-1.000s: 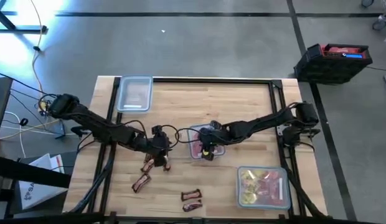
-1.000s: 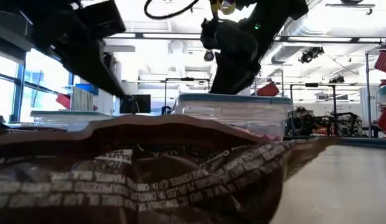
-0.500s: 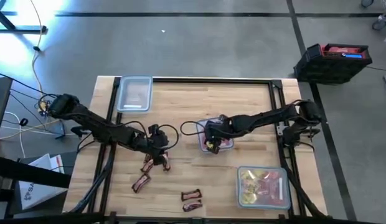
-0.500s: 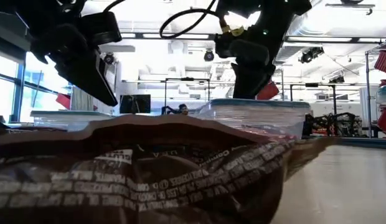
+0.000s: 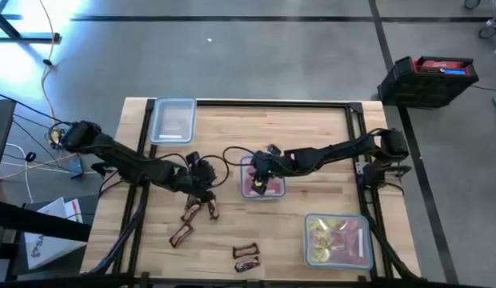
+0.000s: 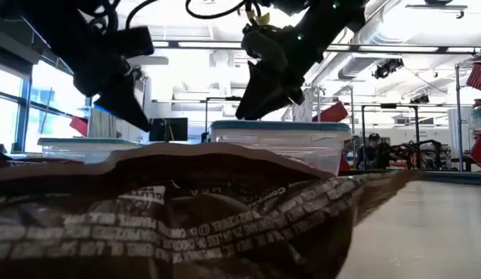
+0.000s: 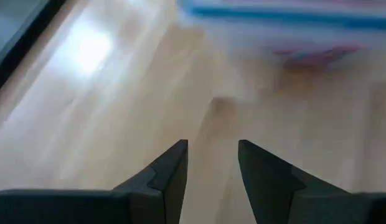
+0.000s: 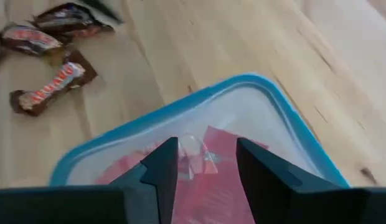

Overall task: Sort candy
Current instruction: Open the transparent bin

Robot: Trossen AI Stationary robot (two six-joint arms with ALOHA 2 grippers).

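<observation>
A clear container with a blue rim (image 5: 268, 190) stands mid-table with red candy packets (image 8: 224, 186) inside. My right gripper (image 5: 259, 178) (image 8: 205, 152) is open, its fingers pointing down over the container's inside. My left gripper (image 5: 205, 179) (image 7: 213, 155) is open over bare wood, left of that container, with nothing between its fingers. Brown mini bars (image 5: 200, 210) lie flat on the table just nearer than it; more of them (image 5: 181, 234) (image 5: 246, 258) lie toward the near edge. My right gripper comes at the container from above, slanting from the table's right, with both fingers (image 8: 165, 168) over the red packets inside the blue rim (image 8: 180, 106). Its own fingers hide their tips, so I cannot tell whether they touch the packets or the container.
An empty-looking clear container (image 5: 173, 120) stands at the far left corner. Another (image 5: 338, 240), holding yellow and red candy, stands near the right front. A brown wrapper (image 6: 186, 217) fills the low view's foreground. Bare wood lies between the containers.
The mid-table container has slid toward the table's right edge, then back left and a little farther, and my right gripper has gone the same way above it. My left gripper has drawn back toward the far edge, off the brown bars.
</observation>
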